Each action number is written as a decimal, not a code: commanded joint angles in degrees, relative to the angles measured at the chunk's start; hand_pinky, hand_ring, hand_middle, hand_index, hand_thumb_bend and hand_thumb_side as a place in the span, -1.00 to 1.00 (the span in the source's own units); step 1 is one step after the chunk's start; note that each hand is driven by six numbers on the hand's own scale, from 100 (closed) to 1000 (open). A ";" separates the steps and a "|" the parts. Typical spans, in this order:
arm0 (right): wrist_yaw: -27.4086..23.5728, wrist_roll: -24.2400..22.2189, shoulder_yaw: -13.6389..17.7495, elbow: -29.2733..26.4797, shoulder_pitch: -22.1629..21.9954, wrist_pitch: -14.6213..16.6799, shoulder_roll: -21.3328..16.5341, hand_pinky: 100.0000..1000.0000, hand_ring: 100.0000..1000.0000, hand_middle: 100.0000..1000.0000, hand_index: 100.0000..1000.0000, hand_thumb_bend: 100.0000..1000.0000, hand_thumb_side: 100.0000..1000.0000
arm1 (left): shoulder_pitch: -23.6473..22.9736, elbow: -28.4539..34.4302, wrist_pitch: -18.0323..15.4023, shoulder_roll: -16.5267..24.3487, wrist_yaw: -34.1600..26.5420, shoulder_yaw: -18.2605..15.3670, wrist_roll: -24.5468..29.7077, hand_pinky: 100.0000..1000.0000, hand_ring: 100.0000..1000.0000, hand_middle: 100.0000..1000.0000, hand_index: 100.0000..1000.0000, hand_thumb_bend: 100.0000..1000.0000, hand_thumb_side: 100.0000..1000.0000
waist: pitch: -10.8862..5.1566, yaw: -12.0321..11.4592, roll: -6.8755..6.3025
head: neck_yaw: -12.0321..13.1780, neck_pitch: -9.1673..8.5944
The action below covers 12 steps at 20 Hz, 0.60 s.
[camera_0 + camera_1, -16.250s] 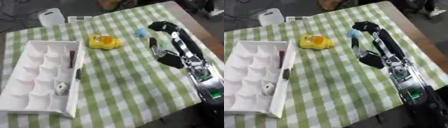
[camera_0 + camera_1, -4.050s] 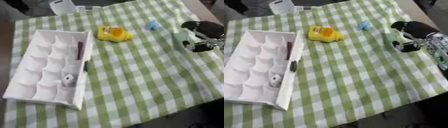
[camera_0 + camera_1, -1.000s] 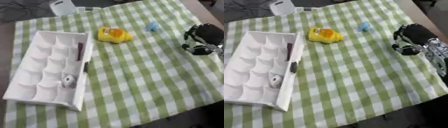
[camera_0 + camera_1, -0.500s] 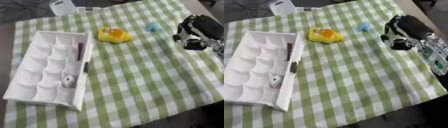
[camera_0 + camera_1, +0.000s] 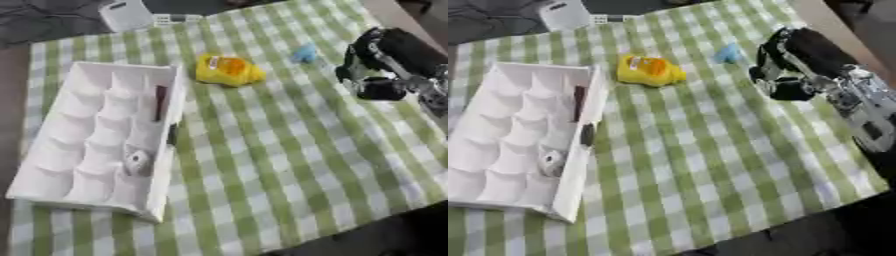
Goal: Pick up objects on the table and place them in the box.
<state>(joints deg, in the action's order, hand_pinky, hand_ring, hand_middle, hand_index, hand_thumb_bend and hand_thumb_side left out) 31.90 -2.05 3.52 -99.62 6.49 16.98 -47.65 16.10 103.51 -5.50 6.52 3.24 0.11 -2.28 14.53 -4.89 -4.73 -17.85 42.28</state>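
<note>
— Right hand (image 5: 794,65) first: where is it and what are the fingers doing?

— It shows at the far right of the counter (image 5: 289,150), black, with the silver forearm running off toward the near right. Its fingers are curled in toward the palm. Whether anything sits inside them I cannot tell; the view there is too soft, though something small and pale shows between them. The other hand shows in neither view.

— What about the surface and the room?

— A green and white checked cloth (image 5: 702,150) covers the counter. A bare brown strip of the counter shows past the cloth at the far right. Beyond the far edge lies a dark floor or surface, with a pale grey boxy thing (image 5: 128,14) at the far left, just off the cloth.

— And the things to be packed?

— A yellow bottle-like object (image 5: 227,70) with an orange patch lies on its side on the cloth, far centre, just right of the box. A small light blue object (image 5: 728,54) sits right of it, near the curled hand but apart from it.

— The box?

— A white box (image 5: 61,170) divided into rounded compartments lies on the left half of the cloth, askew. A thin dark stick (image 5: 161,102) lies in a far compartment by the right wall, a small grey-white piece (image 5: 136,161) sits in a nearer compartment, and a small dark piece (image 5: 172,135) rests at the right rim.
</note>
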 commanded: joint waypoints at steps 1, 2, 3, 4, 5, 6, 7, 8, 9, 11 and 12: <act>-5.39 -2.19 1.39 -4.91 -0.87 1.41 0.35 -0.37 -0.58 -0.55 0.01 -1.00 -1.00 | 0.40 1.08 -0.01 0.77 -0.14 -0.57 -0.31 0.49 0.22 0.86 0.69 -0.89 0.90 | -0.83 0.27 0.76 | 0.45 -0.07; -7.16 -2.51 1.73 -6.51 -1.60 1.56 1.18 -0.38 -0.58 -0.56 0.00 -1.00 -1.00 | 0.36 1.10 -0.01 0.77 -0.12 -0.63 -0.36 0.49 0.22 0.86 0.69 -0.89 0.90 | -0.76 0.49 0.79 | 0.66 0.00; -8.76 -2.88 2.08 -7.97 -2.24 1.43 1.72 -0.39 -0.58 -0.57 -0.02 -1.00 -1.00 | 0.32 1.10 0.01 0.78 -0.10 -0.67 -0.40 0.49 0.22 0.87 0.69 -0.89 0.90 | -0.72 0.64 0.81 | 0.77 0.06; -10.07 -3.25 2.38 -9.26 -2.74 1.17 2.10 -0.39 -0.58 -0.57 -0.02 -1.00 -1.00 | 0.29 1.10 0.02 0.79 -0.09 -0.70 -0.43 0.49 0.22 0.87 0.69 -0.89 0.90 | -0.70 0.76 0.83 | 0.83 0.10; -11.18 -3.54 2.63 -10.57 -3.14 0.99 2.52 -0.40 -0.59 -0.57 -0.03 -1.00 -1.00 | 0.28 1.11 0.03 0.78 -0.07 -0.71 -0.45 0.49 0.22 0.87 0.69 -0.88 0.90 | -0.65 0.92 0.89 | 0.90 0.14; -12.34 -3.72 2.86 -12.35 -3.70 0.90 3.03 -0.40 -0.59 -0.57 -0.03 -1.00 -1.00 | 0.29 1.13 0.03 0.76 -0.05 -0.70 -0.44 0.49 0.22 0.87 0.69 -0.88 0.90 | -0.61 1.13 0.97 | 1.00 0.20; -13.21 -3.95 3.04 -13.65 -4.08 0.72 3.31 -0.40 -0.59 -0.57 -0.04 -1.00 -1.00 | 0.29 1.16 0.04 0.75 -0.03 -0.70 -0.44 0.49 0.22 0.87 0.69 -0.88 0.90 | -0.61 1.24 1.04 | 1.05 0.25; -14.08 -4.12 3.06 -14.33 -4.09 1.14 3.41 -0.40 -0.59 -0.57 -0.04 -1.00 -1.00 | 0.27 1.18 0.05 0.72 -0.01 -0.70 -0.44 0.49 0.22 0.87 0.69 -0.88 0.90 | -0.64 1.31 1.16 | 1.09 0.31; -14.79 -4.27 3.10 -14.66 -4.05 1.62 3.42 -0.40 -0.59 -0.57 -0.04 -1.00 -1.00 | 0.25 1.19 0.06 0.71 0.01 -0.71 -0.45 0.49 0.22 0.87 0.69 -0.88 0.90 | -0.67 1.34 1.24 | 1.13 0.34; -16.15 -4.53 3.05 -14.90 -3.61 3.06 3.14 -0.39 -0.59 -0.57 -0.04 -1.00 -1.00 | 0.17 1.18 0.08 0.73 0.06 -0.72 -0.46 0.49 0.22 0.87 0.69 -0.88 0.90 | -0.77 1.24 1.39 | 1.15 0.43; -16.78 -4.60 2.93 -14.94 -3.20 3.86 2.85 -0.39 -0.59 -0.58 -0.05 -1.00 -1.00 | 0.13 1.18 0.10 0.74 0.07 -0.73 -0.48 0.49 0.22 0.87 0.69 -0.88 0.90 | -0.87 1.12 1.48 | 1.13 0.48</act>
<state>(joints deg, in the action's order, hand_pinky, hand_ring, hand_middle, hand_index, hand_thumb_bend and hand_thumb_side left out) 16.44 -6.50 5.65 -112.95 2.72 19.95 -43.43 16.05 103.53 -5.44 6.51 3.25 -0.22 -2.58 14.56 -3.70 -4.45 -16.89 42.58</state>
